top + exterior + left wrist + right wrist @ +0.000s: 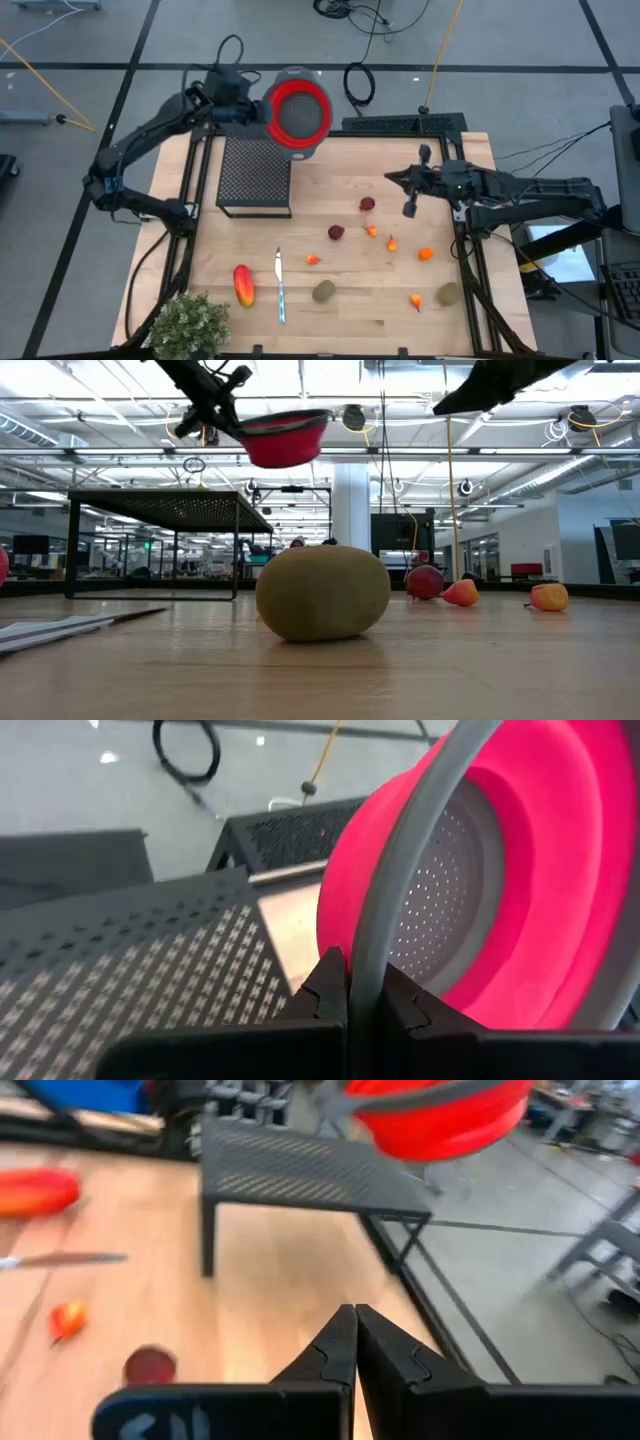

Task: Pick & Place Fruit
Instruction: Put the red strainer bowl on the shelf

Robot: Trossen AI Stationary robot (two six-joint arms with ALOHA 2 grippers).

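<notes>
1. A matte brown-green kiwi-like oval (322,592) is filling the foreground of the low view, sitting on the pale wooden table (330,300).
2. The right gripper (409,208) is hovering above the table with its dark notched fingers (340,1342) pressing together on nothing.
3. Just beside that gripper, a dark red ball (367,204) is lying on the wood; a second dark red ball (336,232) and several tiny orange bits (392,243) are lying a little farther out.
4. Farther still from it, a second oval (447,294) is resting near the table's edge, and the elongated, glossy red-orange fruit (242,284) is lying beyond a slim silver knife (280,287).
5. The left gripper (250,108) is pinching the grey rim of a red perforated colander (297,110), holding it aloft.
6. Under and beside the colander, a black perforated metal stand (254,176) is standing on thin legs.
7. A bushy green plant (188,325) is sitting at the table's corner, well apart from both grippers.
</notes>
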